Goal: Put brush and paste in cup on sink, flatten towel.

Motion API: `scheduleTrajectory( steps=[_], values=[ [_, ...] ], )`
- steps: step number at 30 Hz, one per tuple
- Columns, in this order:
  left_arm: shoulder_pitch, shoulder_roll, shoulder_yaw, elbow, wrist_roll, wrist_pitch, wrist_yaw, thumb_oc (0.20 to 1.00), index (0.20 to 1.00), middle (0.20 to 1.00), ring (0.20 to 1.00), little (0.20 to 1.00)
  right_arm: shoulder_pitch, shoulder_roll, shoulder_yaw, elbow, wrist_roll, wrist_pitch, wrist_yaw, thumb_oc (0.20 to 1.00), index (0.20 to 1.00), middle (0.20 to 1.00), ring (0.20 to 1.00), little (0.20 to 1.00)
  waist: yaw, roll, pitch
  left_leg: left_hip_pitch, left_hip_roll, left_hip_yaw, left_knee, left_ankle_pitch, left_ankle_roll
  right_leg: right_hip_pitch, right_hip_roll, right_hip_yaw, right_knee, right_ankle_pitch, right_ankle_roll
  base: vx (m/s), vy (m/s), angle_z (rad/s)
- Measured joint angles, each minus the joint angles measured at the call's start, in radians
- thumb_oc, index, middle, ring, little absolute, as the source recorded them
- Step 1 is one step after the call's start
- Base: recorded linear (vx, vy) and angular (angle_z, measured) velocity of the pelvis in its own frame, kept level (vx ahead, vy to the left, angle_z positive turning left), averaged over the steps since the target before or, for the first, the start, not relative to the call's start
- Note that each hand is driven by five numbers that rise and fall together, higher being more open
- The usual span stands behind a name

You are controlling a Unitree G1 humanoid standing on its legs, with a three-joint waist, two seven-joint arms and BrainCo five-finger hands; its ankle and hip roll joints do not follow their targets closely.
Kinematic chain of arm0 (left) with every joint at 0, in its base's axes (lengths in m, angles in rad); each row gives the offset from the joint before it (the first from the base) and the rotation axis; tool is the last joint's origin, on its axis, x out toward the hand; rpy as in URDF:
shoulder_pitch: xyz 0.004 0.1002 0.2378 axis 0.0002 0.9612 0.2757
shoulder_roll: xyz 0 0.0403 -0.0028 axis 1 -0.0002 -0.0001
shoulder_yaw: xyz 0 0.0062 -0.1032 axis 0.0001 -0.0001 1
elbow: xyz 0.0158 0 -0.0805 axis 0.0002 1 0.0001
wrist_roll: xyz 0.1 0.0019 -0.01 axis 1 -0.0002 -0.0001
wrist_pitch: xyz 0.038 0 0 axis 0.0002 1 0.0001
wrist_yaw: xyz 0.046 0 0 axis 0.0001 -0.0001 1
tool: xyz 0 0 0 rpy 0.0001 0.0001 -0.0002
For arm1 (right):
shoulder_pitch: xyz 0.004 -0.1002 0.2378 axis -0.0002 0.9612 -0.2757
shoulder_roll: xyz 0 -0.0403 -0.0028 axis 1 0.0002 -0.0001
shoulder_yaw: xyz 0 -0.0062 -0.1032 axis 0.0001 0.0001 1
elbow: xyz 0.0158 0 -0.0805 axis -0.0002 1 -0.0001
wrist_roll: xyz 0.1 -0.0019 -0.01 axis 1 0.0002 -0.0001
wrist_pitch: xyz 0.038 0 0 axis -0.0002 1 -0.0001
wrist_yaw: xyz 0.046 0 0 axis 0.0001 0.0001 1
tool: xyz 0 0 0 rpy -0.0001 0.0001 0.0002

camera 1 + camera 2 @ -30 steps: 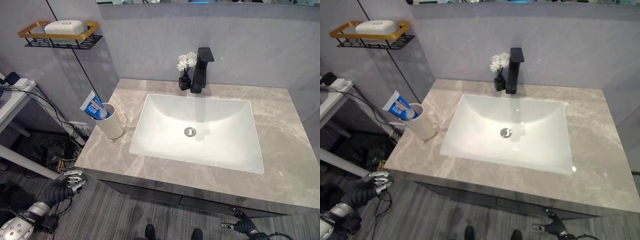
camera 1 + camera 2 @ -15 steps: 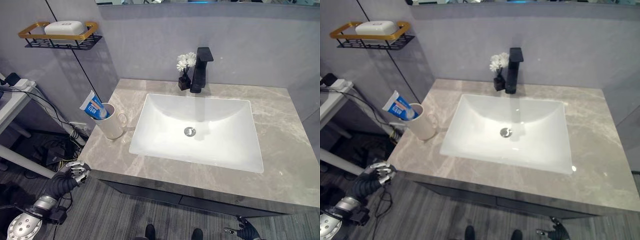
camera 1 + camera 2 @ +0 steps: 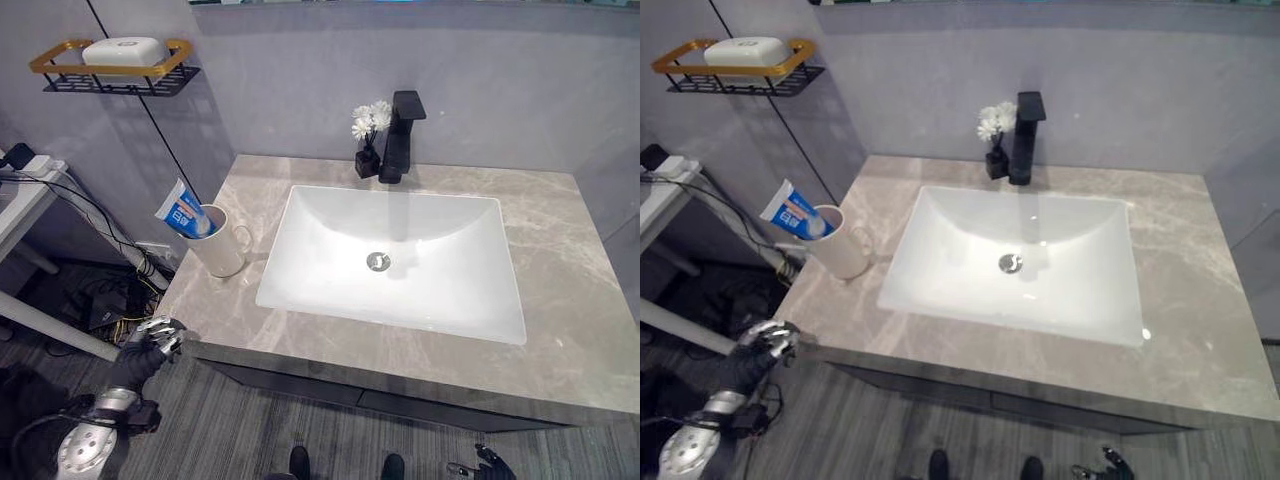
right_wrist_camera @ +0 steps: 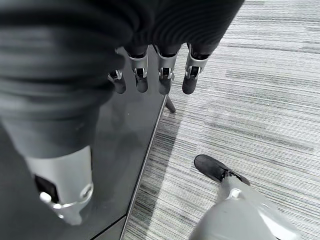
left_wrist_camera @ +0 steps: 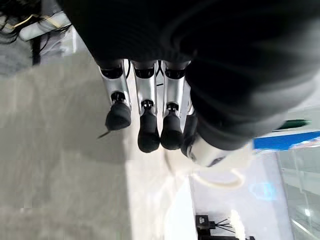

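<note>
1. The left hand's fingers (image 5: 146,131) are curled nearly shut, grasping nothing; its wrist view shows their dark tips over the marbled grey counter (image 3: 560,250), with the white cup (image 5: 220,165) just past them
2. The eye views place that left hand (image 3: 155,338) low at the counter's front left corner, just beside its edge, below the cup (image 3: 222,243)
3. The right hand's fingers (image 4: 162,75) are loose and empty; its wrist view has them beside the dark cabinet front (image 4: 125,165) over striped grey floor (image 4: 260,90)
4. From the head, the right hand (image 3: 482,464) is barely seen at the bottom edge, below the counter's front
5. The toothpaste tube (image 3: 185,211), blue and white, stands slanted in the cup, which sits on the counter left of the white basin (image 3: 400,262)
6. I cannot tell whether a brush is in the cup
7. A black tap (image 3: 400,135) and a small vase of white flowers (image 3: 370,135) stand behind the basin; a wall rack (image 3: 115,65) up on the left holds a white soap
</note>
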Motion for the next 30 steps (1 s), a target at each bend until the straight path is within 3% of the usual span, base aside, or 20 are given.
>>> scheduleTrajectory(
  steps=[6,16,22,30],
  values=[
    [-0.019,0.015,0.001,0.008,0.003,-0.016,0.024,0.200,0.200,0.200,0.200,0.200,-0.009,-0.027,0.098,-0.032,-0.103,0.003,-0.014,1.000,1.000,1.000,1.000,1.000,-0.005,-0.007,0.012,-0.013,0.000,0.004,0.000,0.004,0.001,-0.016,0.000,0.003,0.000,0.005,-0.001,0.00,-0.001,-0.01],
    [-0.020,0.029,0.007,-0.007,0.002,-0.029,0.042,0.200,0.200,0.200,0.200,0.200,-0.012,-0.022,0.083,0.024,-0.126,0.020,-0.016,1.000,1.000,1.000,1.000,1.000,0.005,0.016,0.044,-0.042,0.000,0.021,0.000,0.005,-0.001,-0.055,0.000,0.022,0.000,0.013,-0.003,0.01,-0.003,-0.05],
    [-0.008,0.081,0.018,-0.046,-0.002,-0.022,0.043,0.200,0.200,0.200,0.200,0.200,-0.035,-0.020,0.068,0.043,-0.116,0.020,-0.018,1.000,1.000,1.000,1.000,1.000,0.009,0.006,0.061,-0.054,0.000,0.024,0.000,0.012,0.001,-0.069,-0.001,0.025,0.000,0.020,-0.003,0.00,0.000,0.00],
    [-0.033,0.113,0.095,-0.167,-0.023,-0.031,0.027,0.200,0.200,0.200,0.200,0.200,-0.041,-0.020,0.066,0.061,-0.106,0.021,-0.018,1.000,1.000,1.000,1.000,1.000,0.007,0.015,0.061,-0.049,-0.001,0.024,0.000,0.016,0.002,-0.064,-0.001,0.025,0.000,0.024,-0.003,0.00,-0.008,0.00]
  ],
)
